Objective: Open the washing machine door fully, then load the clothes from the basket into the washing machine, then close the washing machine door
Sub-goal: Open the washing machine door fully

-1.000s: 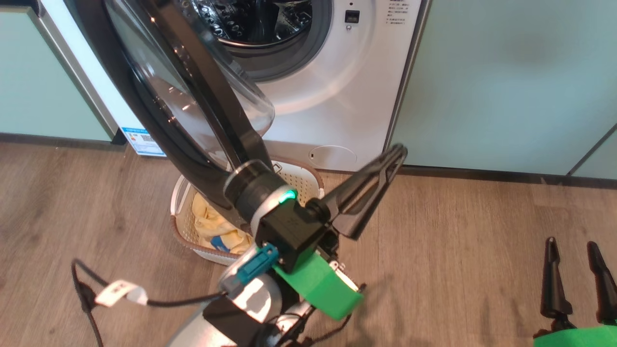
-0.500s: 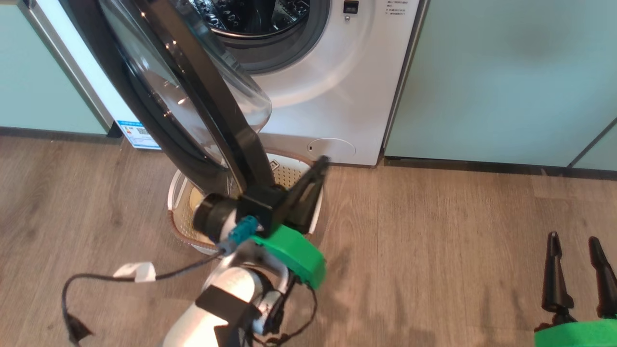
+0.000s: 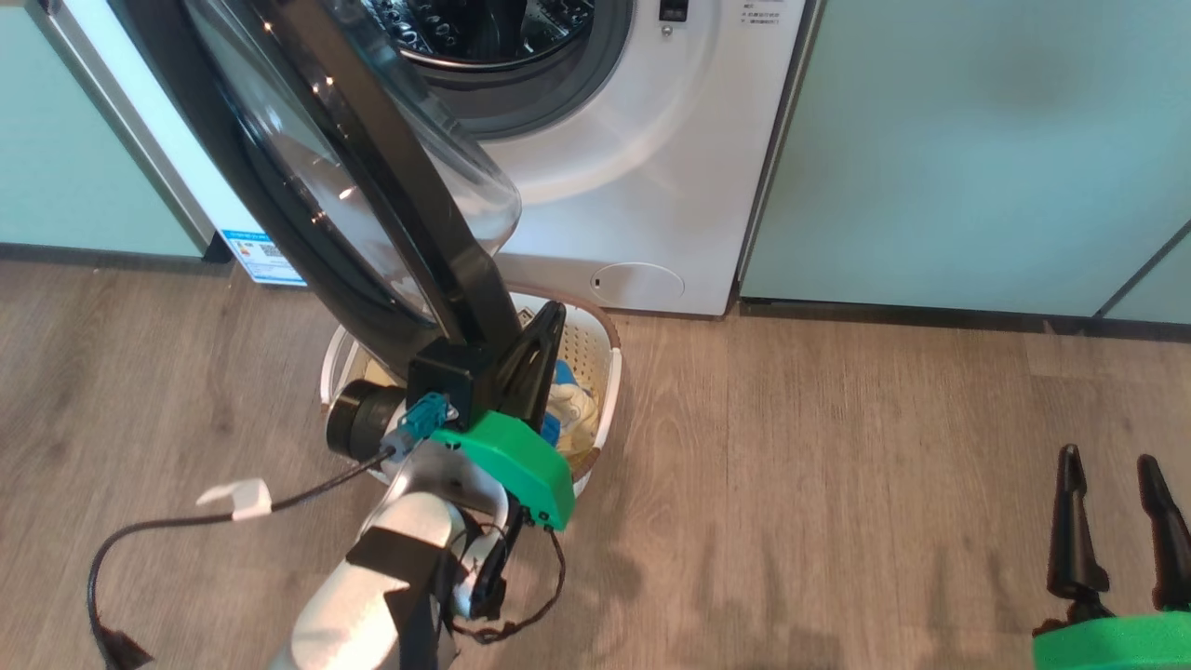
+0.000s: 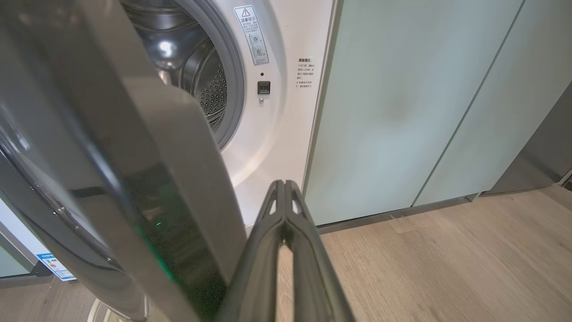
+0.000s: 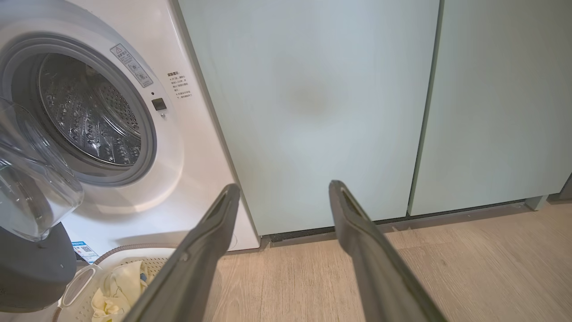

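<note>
Door: the washing machine door (image 3: 391, 205) stands swung out from the washing machine (image 3: 633, 167), and the drum opening is uncovered.
Basket: the basket (image 3: 588, 349) sits on the floor (image 3: 837, 465) just in front of the machine, partly under the door's lower edge.
Clothes: the clothes (image 3: 579, 409) lie inside the basket.
Left end effector (image 3: 556, 312): fingers pressed together, holding nothing, just beside the door's lower edge and above the basket.
Right end effector (image 3: 1107, 458): fingers spread, empty, over the floor well off to the right.
</note>
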### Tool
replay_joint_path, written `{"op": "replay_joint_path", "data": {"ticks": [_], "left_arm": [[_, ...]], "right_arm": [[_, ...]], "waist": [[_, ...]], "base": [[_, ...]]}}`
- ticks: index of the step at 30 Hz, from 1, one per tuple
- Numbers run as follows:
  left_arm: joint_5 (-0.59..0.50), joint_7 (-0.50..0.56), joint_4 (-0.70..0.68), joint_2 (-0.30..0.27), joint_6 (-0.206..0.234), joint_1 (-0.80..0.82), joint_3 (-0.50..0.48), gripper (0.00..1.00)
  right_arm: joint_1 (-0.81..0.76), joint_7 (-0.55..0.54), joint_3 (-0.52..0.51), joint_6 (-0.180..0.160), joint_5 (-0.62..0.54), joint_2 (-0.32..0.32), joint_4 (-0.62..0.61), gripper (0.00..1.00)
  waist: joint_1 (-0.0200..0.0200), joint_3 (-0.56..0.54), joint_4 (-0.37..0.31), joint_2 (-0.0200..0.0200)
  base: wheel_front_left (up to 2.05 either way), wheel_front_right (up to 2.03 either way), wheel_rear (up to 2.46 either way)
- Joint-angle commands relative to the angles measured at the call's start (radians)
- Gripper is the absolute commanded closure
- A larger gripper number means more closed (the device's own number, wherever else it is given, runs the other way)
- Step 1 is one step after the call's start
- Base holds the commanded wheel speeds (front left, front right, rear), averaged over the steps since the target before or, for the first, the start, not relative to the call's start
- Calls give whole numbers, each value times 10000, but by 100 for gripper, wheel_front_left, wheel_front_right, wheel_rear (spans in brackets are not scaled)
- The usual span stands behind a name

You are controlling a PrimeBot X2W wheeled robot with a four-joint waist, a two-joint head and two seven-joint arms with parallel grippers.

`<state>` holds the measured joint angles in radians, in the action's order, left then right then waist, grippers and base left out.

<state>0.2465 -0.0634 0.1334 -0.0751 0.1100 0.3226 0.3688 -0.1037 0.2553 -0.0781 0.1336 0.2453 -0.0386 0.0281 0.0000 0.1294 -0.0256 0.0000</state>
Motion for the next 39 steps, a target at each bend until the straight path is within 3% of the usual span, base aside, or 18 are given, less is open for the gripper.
{"op": "replay_joint_path", "data": {"ticks": [1, 20, 39], "left_arm": [[-4, -109, -222, -154, 81, 521, -413, 100], [-23, -348, -310, -157, 330, 436, -218, 100], [20, -460, -1282, -227, 802, -591, 40, 100]], "right_arm": [[450, 65, 154, -29, 71, -116, -243, 0], [529, 65, 33, -29, -1, -116, -287, 0], [381, 65, -12, -29, -206, -116, -192, 0]], "waist": [[0, 12, 12, 0], [0, 300, 670, 0], [0, 153, 2396, 0]], "base": [[0, 0, 0], [0, 0, 0], [0, 0, 0]]}}
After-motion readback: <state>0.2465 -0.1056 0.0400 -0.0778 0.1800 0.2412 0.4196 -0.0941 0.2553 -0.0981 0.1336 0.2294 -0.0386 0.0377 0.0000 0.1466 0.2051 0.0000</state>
